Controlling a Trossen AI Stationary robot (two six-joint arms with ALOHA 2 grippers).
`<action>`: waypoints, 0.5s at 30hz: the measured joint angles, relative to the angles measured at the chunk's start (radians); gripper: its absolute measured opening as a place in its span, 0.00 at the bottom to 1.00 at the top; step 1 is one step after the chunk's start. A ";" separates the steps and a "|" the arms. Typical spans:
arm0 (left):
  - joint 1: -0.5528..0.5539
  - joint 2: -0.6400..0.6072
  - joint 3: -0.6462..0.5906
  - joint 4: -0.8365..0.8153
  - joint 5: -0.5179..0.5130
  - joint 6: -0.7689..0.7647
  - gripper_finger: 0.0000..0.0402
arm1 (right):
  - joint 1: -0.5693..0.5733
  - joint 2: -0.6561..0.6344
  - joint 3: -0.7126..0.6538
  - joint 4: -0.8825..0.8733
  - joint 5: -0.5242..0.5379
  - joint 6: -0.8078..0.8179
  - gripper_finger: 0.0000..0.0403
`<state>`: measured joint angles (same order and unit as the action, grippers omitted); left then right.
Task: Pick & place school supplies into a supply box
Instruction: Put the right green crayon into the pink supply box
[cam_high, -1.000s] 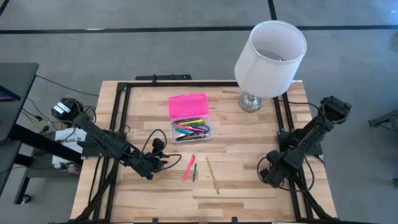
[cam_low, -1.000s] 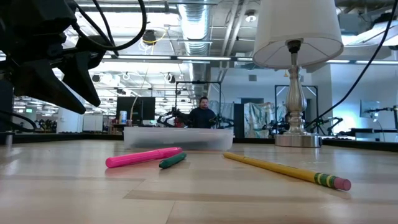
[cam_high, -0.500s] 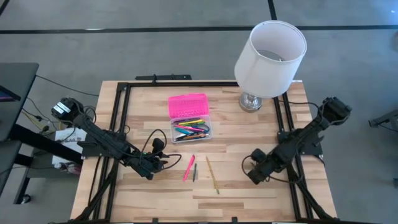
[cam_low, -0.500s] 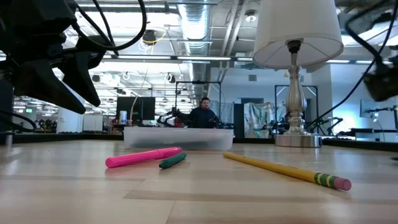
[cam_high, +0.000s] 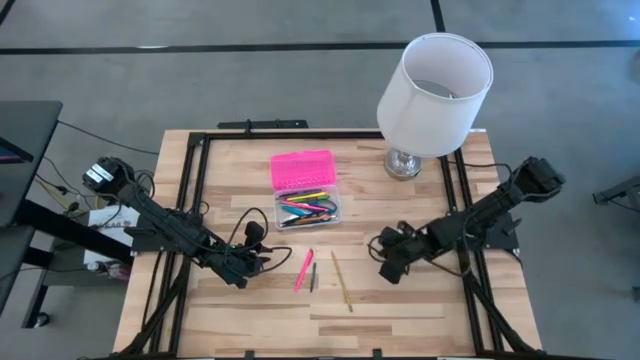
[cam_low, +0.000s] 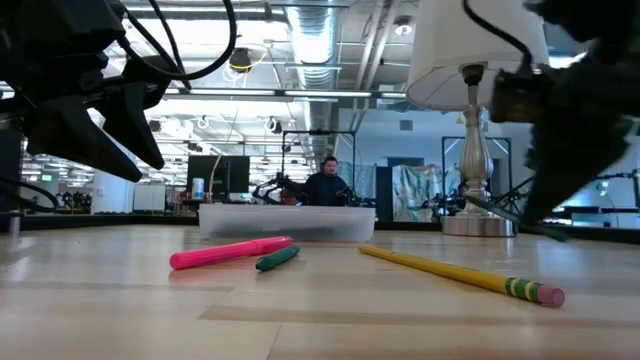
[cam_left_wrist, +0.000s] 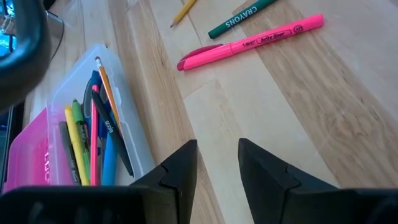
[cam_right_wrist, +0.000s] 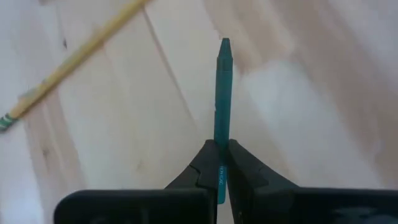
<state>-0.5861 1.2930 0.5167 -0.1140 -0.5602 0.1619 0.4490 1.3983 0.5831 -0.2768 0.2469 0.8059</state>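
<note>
While the right gripper (cam_right_wrist: 221, 163) clamps a thin teal crayon (cam_right_wrist: 222, 93) above the wooden table (cam_high: 400, 310), a yellow pencil (cam_high: 342, 281) lies nearby. Left gripper (cam_left_wrist: 216, 163) hovers with fingers parted, holding nothing.

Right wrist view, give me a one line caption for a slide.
Right gripper shut on a teal crayon, held above the wooden table near a yellow pencil.

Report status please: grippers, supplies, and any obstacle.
Right gripper shut on teal crayon. Left gripper open, empty. Highlighter, pencil still out of box. Nothing blocking.
</note>
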 joint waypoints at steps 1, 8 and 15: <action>0.000 0.000 0.000 0.000 -0.001 -0.003 0.28 | -0.018 0.000 0.000 0.018 0.002 -0.046 0.00; 0.000 0.000 0.000 0.000 -0.024 -0.026 0.28 | -0.143 -0.001 0.000 0.182 -0.002 -0.375 0.00; 0.000 0.000 0.000 0.000 -0.137 -0.059 0.28 | -0.261 -0.002 0.002 0.425 0.005 -0.732 0.00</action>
<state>-0.5861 1.2930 0.5167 -0.1143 -0.6974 0.1025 0.1884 1.3964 0.5846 0.1479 0.2518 0.0744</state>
